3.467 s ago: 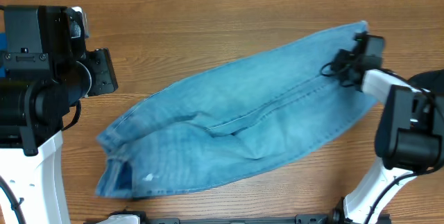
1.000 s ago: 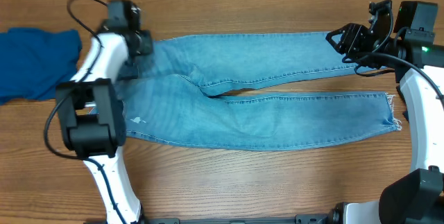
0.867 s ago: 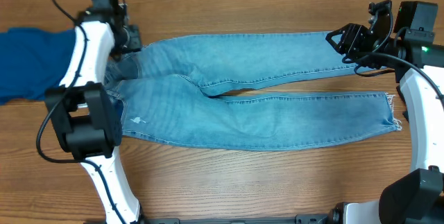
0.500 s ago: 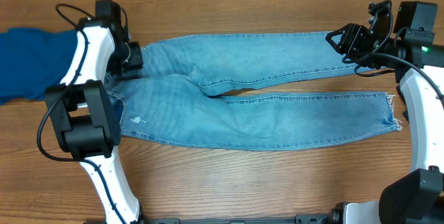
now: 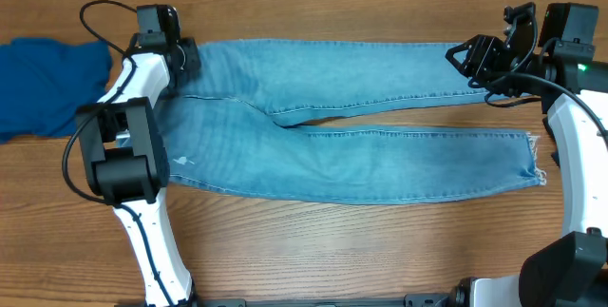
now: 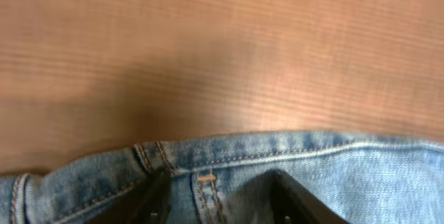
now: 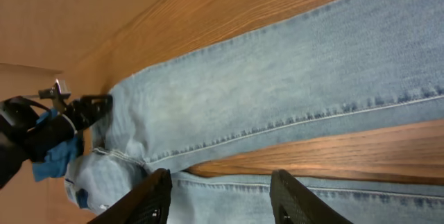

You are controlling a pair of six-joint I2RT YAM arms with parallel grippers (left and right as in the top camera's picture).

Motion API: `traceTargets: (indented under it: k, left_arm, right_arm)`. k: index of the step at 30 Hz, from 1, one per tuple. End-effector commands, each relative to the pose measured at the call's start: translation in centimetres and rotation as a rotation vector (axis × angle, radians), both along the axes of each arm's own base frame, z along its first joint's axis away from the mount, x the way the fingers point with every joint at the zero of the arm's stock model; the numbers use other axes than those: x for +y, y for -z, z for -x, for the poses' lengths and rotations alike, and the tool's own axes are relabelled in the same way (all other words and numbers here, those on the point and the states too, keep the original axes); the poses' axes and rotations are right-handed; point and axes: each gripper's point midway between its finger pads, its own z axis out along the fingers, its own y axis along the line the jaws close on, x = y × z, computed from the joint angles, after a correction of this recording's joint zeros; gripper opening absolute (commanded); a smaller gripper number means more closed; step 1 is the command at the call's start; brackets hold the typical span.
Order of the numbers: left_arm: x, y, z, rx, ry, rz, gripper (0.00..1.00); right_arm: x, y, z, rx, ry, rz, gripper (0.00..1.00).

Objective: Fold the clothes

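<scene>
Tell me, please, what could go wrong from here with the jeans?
The left fingers straddle the waistband at a belt loop; lifting off could snag it and drag the jeans. The legs lie splayed, table showing between them, so a fold may come out skewed.

Left arm (image 5: 133, 77) stretched forward, jaws apart; right arm (image 5: 570, 131) likewise, jaws apart.
</scene>
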Motion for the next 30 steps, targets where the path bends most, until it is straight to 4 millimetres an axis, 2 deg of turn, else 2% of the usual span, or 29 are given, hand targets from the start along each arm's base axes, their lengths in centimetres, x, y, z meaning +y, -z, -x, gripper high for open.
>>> traceTargets:
  k: [1,6,7,10,12,14,17,21,24,26,30]
  left_arm:
    - [0.1,1.0,-1.2,-0.024,0.013,0.006,0.54]
    - [0.2,-4.7,-3.9,-0.08,0.065,-0.031,0.55]
    - [0.3,-7.3,-4.6,-0.099,0.087,-0.054,0.58]
    - [0.7,-12.3,-5.4,-0.131,0.106,-0.1,0.61]
    - [0.9,-16.0,-5.3,-0.146,0.097,-0.113,0.64]
    - [0.2,-17.9,-3.4,-0.081,0.11,-0.075,0.63]
    - [-0.8,-16.6,0.0,0.076,0.118,-0.027,0.56]
    - [-1.4,-12.6,5.2,0.333,0.059,0.047,0.54]
    - [-1.9,-9.7,7.5,0.455,0.034,0.088,0.54]
    - [-2.8,-7.0,8.9,0.531,0.04,0.122,0.54]
    - [-3.8,-1.8,10.0,0.586,0.056,0.128,0.54]
  right_arm:
    - [0.0,-2.0,0.2,-0.048,0.002,0.0,0.49]
    - [0.0,-2.0,0.3,-0.044,0.002,-0.001,0.49]
    - [0.1,-2.0,0.4,-0.043,-0.003,-0.007,0.49]
    - [0.2,-2.0,0.5,-0.039,-0.005,-0.01,0.49]
    - [0.2,-2.0,0.5,-0.035,-0.008,-0.014,0.49]
    - [0.3,-1.9,0.6,-0.03,-0.008,-0.016,0.49]
    - [0.3,-1.8,0.8,-0.022,-0.007,-0.017,0.49]
    - [0.3,-1.8,0.7,-0.024,-0.007,-0.016,0.49]
    - [0.3,-1.8,0.7,-0.025,-0.008,-0.016,0.49]
    - [0.3,-1.8,0.7,-0.025,-0.007,-0.016,0.51]
    - [0.3,-1.8,0.7,-0.025,-0.007,-0.017,0.52]
